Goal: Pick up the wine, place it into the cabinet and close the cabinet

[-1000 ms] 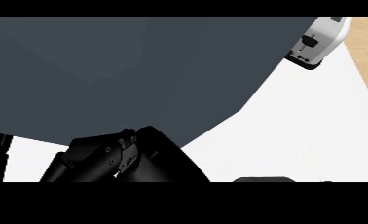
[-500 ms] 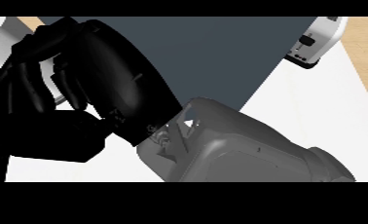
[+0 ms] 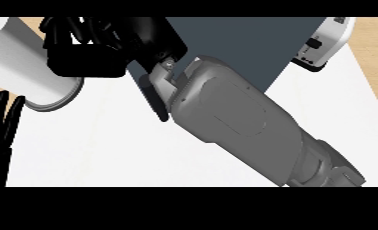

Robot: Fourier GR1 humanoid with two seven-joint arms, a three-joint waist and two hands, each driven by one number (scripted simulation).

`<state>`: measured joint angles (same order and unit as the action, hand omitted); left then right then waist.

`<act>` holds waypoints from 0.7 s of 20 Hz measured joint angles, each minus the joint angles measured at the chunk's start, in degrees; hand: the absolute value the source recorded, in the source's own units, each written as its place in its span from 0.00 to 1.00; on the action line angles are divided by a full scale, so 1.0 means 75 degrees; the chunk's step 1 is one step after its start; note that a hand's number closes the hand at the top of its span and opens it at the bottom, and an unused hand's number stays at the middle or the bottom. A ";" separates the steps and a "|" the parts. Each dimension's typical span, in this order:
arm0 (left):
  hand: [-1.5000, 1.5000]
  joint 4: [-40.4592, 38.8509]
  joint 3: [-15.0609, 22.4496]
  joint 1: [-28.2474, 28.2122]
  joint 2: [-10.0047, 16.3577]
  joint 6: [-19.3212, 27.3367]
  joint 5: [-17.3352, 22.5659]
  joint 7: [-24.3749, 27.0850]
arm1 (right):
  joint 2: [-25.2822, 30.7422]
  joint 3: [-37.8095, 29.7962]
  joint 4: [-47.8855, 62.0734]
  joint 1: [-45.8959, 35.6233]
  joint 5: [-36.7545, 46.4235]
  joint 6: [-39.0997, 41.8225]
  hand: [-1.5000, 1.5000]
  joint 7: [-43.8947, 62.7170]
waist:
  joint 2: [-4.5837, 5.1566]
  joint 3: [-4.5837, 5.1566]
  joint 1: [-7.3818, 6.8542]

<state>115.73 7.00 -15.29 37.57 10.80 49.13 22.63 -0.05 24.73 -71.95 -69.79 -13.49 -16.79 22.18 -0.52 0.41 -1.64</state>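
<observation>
White counter fills the low part of the view. It has lots of free room under the big arm on the left side. There is more free room to the right of the arm. A dark grey panel covers the top middle. Its right edge slants down from the top right until it goes behind the arm. A white machine stands right at that edge, in the top right corner. A thin tan strip shows past the counter's edge there.

The right forearm comes in from the low right corner and runs up to the left, across the middle. It hides much of the counter and the bottom tip of the panel. The right hand is at the top left. Its fingers are curled together in front of a wide white round canister.

The canister is at the far left, standing on the counter and partly under the hand. Its long side runs from the top left corner down and a bit right. Its flat grey end rests on the counter. Its other end goes out of view.

The left hand shows only as straight black fingers at the left edge, just below the canister.
</observation>
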 measured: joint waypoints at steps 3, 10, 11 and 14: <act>0.00 -0.0062 -0.0199 0.0021 0.0039 -0.0096 0.0074 -0.0105 | 0.0001 0.0033 0.0319 -0.0035 -0.0084 0.0330 1.00 -0.0563 | -0.0073 0.0070 -0.0071; 0.00 -0.0057 -0.0161 0.0095 -0.0084 -0.0100 -0.0024 -0.0111 | 0.0013 -0.0042 0.0935 -0.0224 -0.0238 0.0907 1.00 -0.1328 | -0.0136 0.0215 -0.0172; 0.00 -0.0070 -0.0152 0.0095 -0.0084 -0.0108 -0.0040 -0.0119 | 0.0004 -0.0018 0.1047 -0.0283 -0.0182 0.0936 1.00 -0.1425 | -0.0139 0.0231 -0.0191; 0.00 0.0018 -0.0115 0.0082 -0.0117 -0.0051 -0.0077 -0.0151 | 0.0016 0.0003 0.1281 -0.0361 -0.0086 0.1057 1.00 -0.1679 | -0.0156 0.0254 -0.0214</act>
<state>115.87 6.13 -14.68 36.69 10.42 48.56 21.51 0.07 24.75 -62.34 -72.50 -14.13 -8.86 9.59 -1.70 2.32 -3.24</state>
